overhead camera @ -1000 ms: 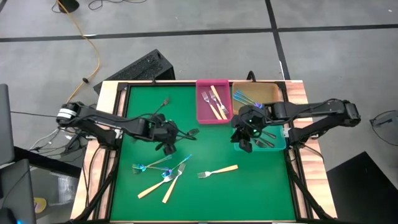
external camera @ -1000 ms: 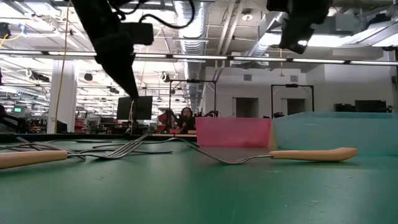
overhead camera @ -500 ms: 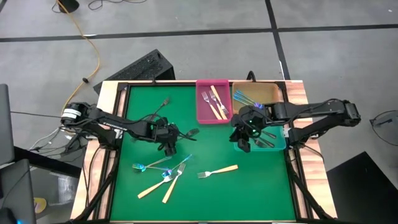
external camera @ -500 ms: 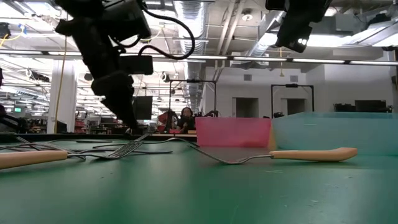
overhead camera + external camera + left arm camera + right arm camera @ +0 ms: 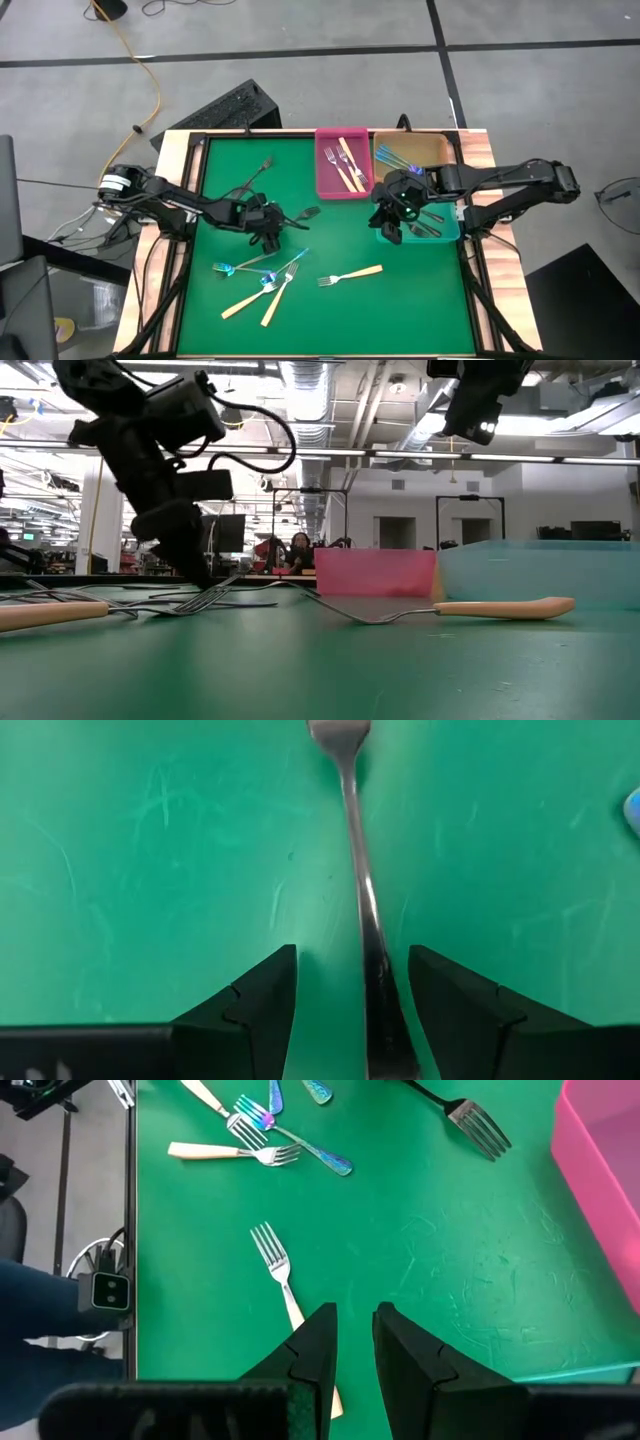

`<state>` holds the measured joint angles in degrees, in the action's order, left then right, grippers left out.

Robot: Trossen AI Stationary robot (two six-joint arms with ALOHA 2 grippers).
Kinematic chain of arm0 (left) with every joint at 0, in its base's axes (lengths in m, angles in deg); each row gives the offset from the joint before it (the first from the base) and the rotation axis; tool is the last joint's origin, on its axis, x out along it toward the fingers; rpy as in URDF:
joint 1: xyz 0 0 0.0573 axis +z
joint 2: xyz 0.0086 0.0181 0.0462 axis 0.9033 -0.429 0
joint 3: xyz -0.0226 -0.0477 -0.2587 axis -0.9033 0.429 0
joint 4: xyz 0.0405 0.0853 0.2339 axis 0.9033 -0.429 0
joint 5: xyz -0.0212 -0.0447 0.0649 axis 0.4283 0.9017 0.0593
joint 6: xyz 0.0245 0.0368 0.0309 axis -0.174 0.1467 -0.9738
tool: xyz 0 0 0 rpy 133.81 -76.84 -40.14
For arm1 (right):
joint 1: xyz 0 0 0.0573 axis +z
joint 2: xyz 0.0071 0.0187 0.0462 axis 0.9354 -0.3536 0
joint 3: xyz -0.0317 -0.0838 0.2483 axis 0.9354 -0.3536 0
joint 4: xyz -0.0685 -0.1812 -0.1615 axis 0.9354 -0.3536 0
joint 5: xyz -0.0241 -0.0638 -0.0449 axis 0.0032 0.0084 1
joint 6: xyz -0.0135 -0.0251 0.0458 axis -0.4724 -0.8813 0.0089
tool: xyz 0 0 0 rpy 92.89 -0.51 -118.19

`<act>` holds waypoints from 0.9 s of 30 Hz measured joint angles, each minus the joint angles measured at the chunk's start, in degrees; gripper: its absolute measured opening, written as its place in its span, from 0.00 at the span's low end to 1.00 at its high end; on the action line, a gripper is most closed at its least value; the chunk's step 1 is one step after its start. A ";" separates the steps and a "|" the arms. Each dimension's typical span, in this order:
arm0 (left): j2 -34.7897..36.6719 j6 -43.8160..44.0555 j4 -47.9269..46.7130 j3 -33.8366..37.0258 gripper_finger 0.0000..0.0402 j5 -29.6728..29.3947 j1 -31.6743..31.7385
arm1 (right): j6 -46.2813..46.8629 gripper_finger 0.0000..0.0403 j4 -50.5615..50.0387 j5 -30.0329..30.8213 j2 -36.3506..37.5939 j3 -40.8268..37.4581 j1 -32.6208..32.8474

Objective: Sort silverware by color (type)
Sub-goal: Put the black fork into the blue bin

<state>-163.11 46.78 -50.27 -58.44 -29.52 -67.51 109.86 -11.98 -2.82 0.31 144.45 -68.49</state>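
Left gripper (image 5: 350, 1010): low over the green mat (image 5: 330, 310), left of centre; fingers (image 5: 255, 1005) part open, straddling the handle of a dark fork (image 5: 362, 910) that lies flat between them, not yet clamped.
Right gripper (image 5: 352, 1342): raised near the corner of the teal tray (image 5: 452, 232); fingers narrowly parted, nothing between them.
Pink tray (image 5: 325, 185): holds tan-handled forks (image 5: 347, 165), two or three.
Tan tray (image 5: 440, 150): holds iridescent blue forks (image 5: 395, 158).
Teal tray: holds dark forks, partly hidden by the right arm; count cannot be told.
Loose silverware on mat: a second dark fork (image 5: 258, 172) near the far left; a tangle of blue and tan-handled forks (image 5: 265, 280) at the near left; one tan-handled fork (image 5: 352, 274) alone near the centre.
Progress: judged roughly half done; each tray has a colour started, about seven forks remain on the mat.
Step in hand: likely closing on the dark fork for the teal tray.
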 joint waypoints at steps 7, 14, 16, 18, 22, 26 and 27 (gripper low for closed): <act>0.12 0.18 1.70 2.79 0.40 0.10 -0.45 | 0.48 0.23 0.00 -0.02 0.00 0.00 0.00; -2.17 2.11 2.52 3.59 0.18 2.13 -0.83 | 1.33 0.23 0.00 -0.04 0.00 0.00 0.00; -2.62 2.33 3.28 3.59 0.09 3.02 -0.88 | 1.33 0.23 0.00 -0.05 0.00 0.00 0.00; -2.67 3.09 3.55 3.59 0.04 3.27 -0.98 | 1.36 0.23 0.00 -0.04 0.00 0.00 0.00; -2.62 4.67 3.55 3.64 0.04 3.62 -0.96 | 1.38 0.23 0.00 -0.05 0.00 0.00 0.00; -1.69 7.10 3.02 3.38 0.04 5.39 -0.91 | 1.38 0.23 0.00 -0.07 0.00 0.00 0.00; -1.05 7.54 2.64 3.14 0.04 6.15 -0.87 | 1.38 0.23 0.02 -0.05 0.00 0.00 0.00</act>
<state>-164.16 54.32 -47.63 -55.30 -23.37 -68.38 111.23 -11.96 -2.87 0.31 144.45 -68.49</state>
